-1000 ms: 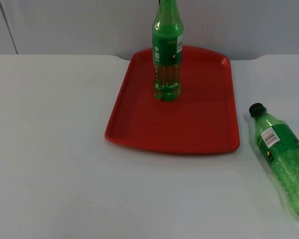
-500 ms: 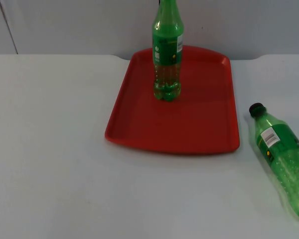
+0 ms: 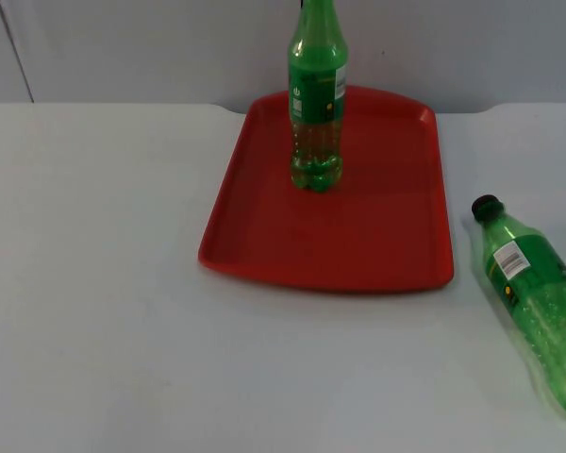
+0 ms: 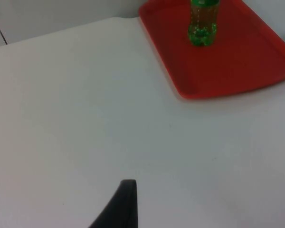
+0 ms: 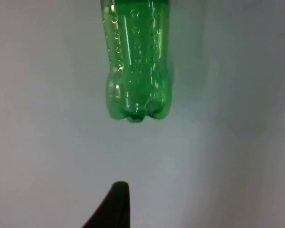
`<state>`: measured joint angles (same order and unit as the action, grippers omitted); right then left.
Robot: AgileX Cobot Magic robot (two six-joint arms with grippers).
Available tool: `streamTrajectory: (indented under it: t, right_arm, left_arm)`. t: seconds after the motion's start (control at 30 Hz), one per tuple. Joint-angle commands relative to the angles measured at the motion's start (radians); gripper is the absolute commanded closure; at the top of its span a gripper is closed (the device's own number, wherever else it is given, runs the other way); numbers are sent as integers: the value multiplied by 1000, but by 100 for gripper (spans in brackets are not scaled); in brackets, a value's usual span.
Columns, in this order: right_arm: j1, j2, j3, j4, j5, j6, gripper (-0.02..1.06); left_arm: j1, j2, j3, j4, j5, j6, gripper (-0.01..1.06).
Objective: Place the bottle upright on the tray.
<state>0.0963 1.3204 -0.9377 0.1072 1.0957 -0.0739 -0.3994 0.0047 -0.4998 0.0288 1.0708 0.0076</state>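
White table [image 3: 104,311] runs back to a grey partition wall [image 3: 141,47], and I describe it from my left side to my right. My left gripper [image 4: 126,204] waits above the bare table, well apart from the tray; one black fingertip shows in its wrist view, and I cannot tell if my fingers there are open or closed. Next comes the red tray [image 3: 377,255], and on its far part one green bottle [image 3: 316,104] already stands upright, with the red tray showing through the lower half. To the right of the tray, near but not touching it, the second bottle [image 3: 538,307] lies on its side on the table, black cap toward the tray, base pointing away to my right. My right gripper [image 5: 116,206] hovers beyond this base, looking along the body; whether these fingers are open or closed I also cannot tell.

I judge this lying bottle is thin plastic and seems almost empty, so it should be light, smooth and ready to roll or dent. I would take it across the middle of the body, near the label, with gentle pressure.
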Motion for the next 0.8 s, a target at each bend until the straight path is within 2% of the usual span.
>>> streamTrajectory:
  t: [0.0, 0.13, 0.3, 0.5, 0.77]
  right_arm:
    - [37, 33, -29, -45, -2, 32, 0]
    - [128, 114, -81, -131, -23, 110, 0]
    - [189, 258, -159, -129, -63, 154, 0]
    - [193, 424, -252, -129, -120, 225, 0]
    - [196, 584, -384, -129, -134, 262, 0]
  left_arm:
    - [2, -5, 5, 6, 3, -8, 0]
    - [2, -5, 5, 6, 3, -8, 0]
    - [2, -5, 5, 6, 3, -8, 0]
    - [2, -5, 5, 6, 3, -8, 0]
    - [2, -5, 5, 6, 3, -8, 0]
